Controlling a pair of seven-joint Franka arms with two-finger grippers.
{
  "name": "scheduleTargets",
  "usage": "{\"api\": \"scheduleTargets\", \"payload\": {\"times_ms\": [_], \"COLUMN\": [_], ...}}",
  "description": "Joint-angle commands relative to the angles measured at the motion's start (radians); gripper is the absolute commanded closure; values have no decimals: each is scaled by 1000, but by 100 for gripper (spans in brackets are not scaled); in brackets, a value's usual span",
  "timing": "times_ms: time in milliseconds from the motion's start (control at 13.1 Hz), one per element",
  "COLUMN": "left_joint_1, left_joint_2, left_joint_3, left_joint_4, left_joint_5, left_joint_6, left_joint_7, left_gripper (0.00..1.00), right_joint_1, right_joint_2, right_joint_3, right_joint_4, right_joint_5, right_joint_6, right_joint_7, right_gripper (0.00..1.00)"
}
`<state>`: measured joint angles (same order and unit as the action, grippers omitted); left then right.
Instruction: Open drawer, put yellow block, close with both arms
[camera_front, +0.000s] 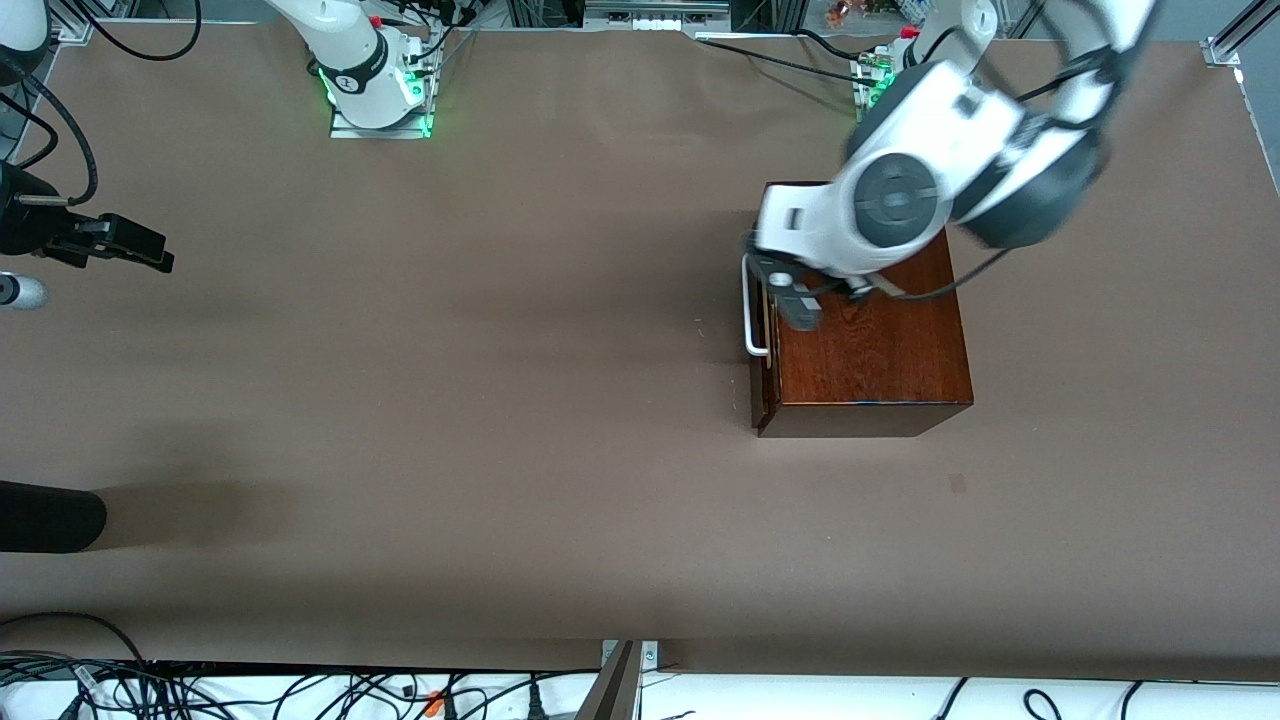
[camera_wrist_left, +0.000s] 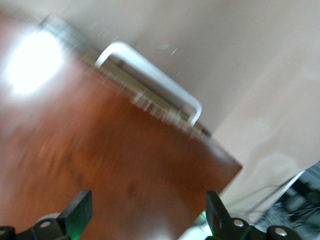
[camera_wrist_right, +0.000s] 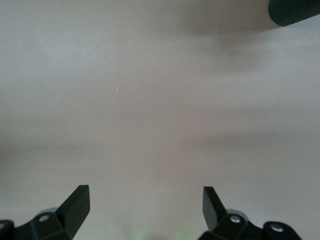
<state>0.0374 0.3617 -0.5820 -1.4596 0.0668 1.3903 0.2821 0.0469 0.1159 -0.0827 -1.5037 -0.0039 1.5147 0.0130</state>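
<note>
With our left gripper (camera_wrist_left: 145, 220) spread wide over the wooden box (camera_front: 880, 345) at the frame's right and our right gripper (camera_wrist_right: 145, 215) waiting wide at its left edge, we judge the drawer's stiff white handle (camera_front: 752, 310) the hold.

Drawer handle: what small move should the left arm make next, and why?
Probably lower the left pincer past the box's top edge onto the white handle and close on it. The drawer looks shut or barely open, the pincer is open over the wooden box near its handle edge, and no yellow block shows. The right pincer waits open over bare table.
</note>
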Motion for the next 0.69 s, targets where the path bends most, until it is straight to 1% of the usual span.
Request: {"api": "scheduleTargets", "payload": {"times_ms": [0,76,152,228,305,381,457,609], "left_joint_1": [89,131,157,136,65,14,-10,-51], "left_joint_2": [-17,-15,-27,-85,-131,-170,-205,-295], "left_joint_3": [-4,-5,7,84,226,349,428,545], "left_joint_4": [109,146,156,144,110,78,33,-72], "left_joint_5": [10,8,-1,1,-4,-10,-30,-100], "left_joint_6": [-120,-152,-160,-149,-92,-15,46,114], "left_joint_7": [-81,-78,-57,-41,-47,-47,-47,-57], "left_gripper": [0,0,0,0,0,0,0,0], "right_joint_1": [-4,-4,-4,-4,-4,-4,-4,-4], "right_joint_2": [-12,-12,-12,-12,-12,-12,-12,-12], "right_joint_3": [3,3,4,3,4,4,4,4], "right_joint_4": [0,0,0,0,0,0,0,0], "right_joint_5": [-1,1,1,1,1,1,1,2], "right_joint_6": [2,1,1,1,1,1,-1,2], "right_joint_7": [-15,-15,-15,-15,-15,-15,-15,-15], "right_gripper": [0,0,0,0,0,0,0,0]}}
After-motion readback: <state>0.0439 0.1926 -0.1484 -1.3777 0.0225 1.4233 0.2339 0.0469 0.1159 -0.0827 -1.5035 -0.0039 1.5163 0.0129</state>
